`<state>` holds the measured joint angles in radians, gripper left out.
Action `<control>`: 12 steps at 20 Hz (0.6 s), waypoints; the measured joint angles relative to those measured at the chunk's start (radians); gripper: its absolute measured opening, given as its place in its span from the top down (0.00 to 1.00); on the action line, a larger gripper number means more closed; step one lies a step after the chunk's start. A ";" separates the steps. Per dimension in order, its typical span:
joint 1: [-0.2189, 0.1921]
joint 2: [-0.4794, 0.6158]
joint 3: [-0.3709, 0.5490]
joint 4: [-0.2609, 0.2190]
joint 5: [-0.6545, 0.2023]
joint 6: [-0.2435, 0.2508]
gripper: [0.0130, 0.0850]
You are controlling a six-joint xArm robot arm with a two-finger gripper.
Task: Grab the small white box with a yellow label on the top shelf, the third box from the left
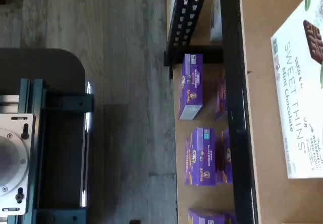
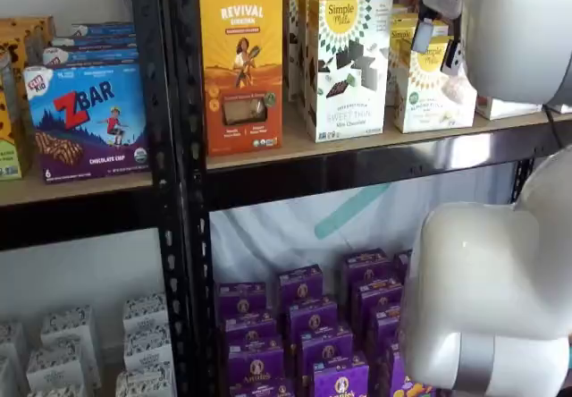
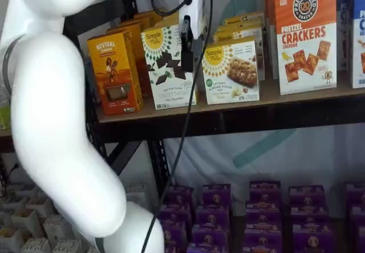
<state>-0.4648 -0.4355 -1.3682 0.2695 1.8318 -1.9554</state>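
Observation:
The small white box [image 2: 431, 88] with a yellow sunburst circle and a cookie picture stands on the top shelf [image 2: 295, 149], right of the taller white carton [image 2: 347, 57] with dark cookie shapes. It also shows in a shelf view [image 3: 231, 73] on the tan board [image 3: 296, 98]. My gripper [image 2: 436, 46] hangs in front of the top shelf, at the small box's upper part. In a shelf view [image 3: 186, 50] one black finger shows side-on between the tall carton [image 3: 168, 65] and the small box. A gap between fingers shows in the other shelf view. The wrist view shows the tall carton's side [image 1: 298, 82], not the small box.
An orange Revival carton [image 2: 241, 57] stands left of the tall carton. Pretzel cracker boxes [image 3: 305, 36] stand right of the small box. Purple boxes [image 2: 308, 325] fill the shelf below. A black perforated upright [image 2: 179, 182] borders the bay. My white arm [image 3: 57, 122] blocks part of the view.

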 joint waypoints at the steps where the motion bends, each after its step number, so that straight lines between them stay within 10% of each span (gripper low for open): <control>1: 0.008 0.003 -0.006 -0.021 0.008 0.002 0.00; 5: 0.010 -0.014 -0.016 -0.096 0.040 -0.015 0.00; 12: -0.122 -0.181 0.189 0.168 -0.267 -0.096 0.00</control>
<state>-0.5872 -0.6170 -1.1790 0.4376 1.5650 -2.0516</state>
